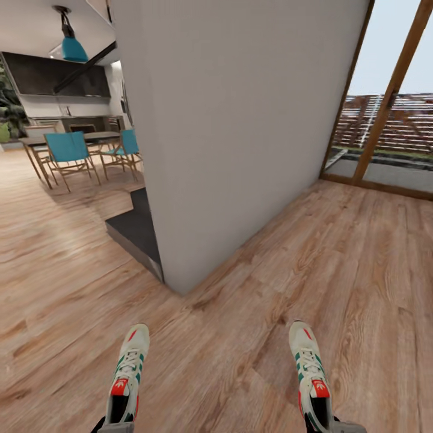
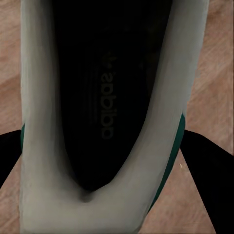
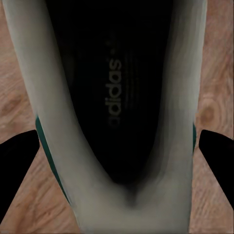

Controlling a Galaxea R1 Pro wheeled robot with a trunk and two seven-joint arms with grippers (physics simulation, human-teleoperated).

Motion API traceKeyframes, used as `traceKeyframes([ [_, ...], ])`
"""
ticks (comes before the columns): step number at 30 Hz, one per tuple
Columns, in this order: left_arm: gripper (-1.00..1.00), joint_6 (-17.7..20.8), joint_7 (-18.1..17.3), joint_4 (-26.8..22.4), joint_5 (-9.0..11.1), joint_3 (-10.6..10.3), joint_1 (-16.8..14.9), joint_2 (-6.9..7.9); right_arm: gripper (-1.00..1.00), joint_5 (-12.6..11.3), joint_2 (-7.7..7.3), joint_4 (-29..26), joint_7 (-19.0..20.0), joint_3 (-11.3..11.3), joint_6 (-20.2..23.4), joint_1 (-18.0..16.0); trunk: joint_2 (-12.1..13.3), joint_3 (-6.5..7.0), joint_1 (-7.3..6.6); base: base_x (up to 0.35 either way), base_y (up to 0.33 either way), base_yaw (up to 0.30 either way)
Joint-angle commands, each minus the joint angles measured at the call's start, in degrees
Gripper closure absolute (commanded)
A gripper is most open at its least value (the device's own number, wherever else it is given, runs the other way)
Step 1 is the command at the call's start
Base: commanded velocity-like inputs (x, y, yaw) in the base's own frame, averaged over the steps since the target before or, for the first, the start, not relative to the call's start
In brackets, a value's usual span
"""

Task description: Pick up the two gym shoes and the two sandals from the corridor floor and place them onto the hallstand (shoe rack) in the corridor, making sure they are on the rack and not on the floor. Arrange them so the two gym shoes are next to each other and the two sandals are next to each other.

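Note:
Each of my grippers holds one gym shoe above the corridor floor [image 1: 240,337], toe pointing forward. The left gym shoe [image 1: 128,373] is white with green stripes and a red tongue tag, and my left gripper [image 1: 114,426] is shut on its heel. In the left wrist view the dark inside of this gym shoe [image 2: 105,97] sits between black fingers [image 2: 207,170]. The right gym shoe [image 1: 310,370] hangs the same way from my right gripper [image 1: 328,426]. Its heel [image 3: 122,97] is clamped between fingers [image 3: 14,165]. The sandals and the hallstand are out of view.
A grey wall corner [image 1: 240,132] juts out straight ahead, with a dark low step [image 1: 135,231] at its left side. Far left stands a dining table with teal chairs [image 1: 69,150]. A wood-framed glass door [image 1: 391,96] is at the right.

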Motion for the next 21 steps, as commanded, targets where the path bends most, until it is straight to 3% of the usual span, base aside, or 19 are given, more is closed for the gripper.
traceKeyframes([
  [1,1.0,-0.15,-0.42,-0.01,-0.07,0.39,-0.02,-0.03,1.0,0.1,0.04,0.08,0.29,-0.25,-0.2,-0.06,-0.02,-0.04,-0.01,0.037,-0.267,-0.3],
  [21,1.0,-0.13,-0.37,-0.01,-0.05,0.39,-0.01,-0.02,1.0,0.1,0.03,0.08,0.29,-0.25,-0.19,-0.06,-0.02,-0.04,-0.01,0.124,-0.263,-0.3],
])
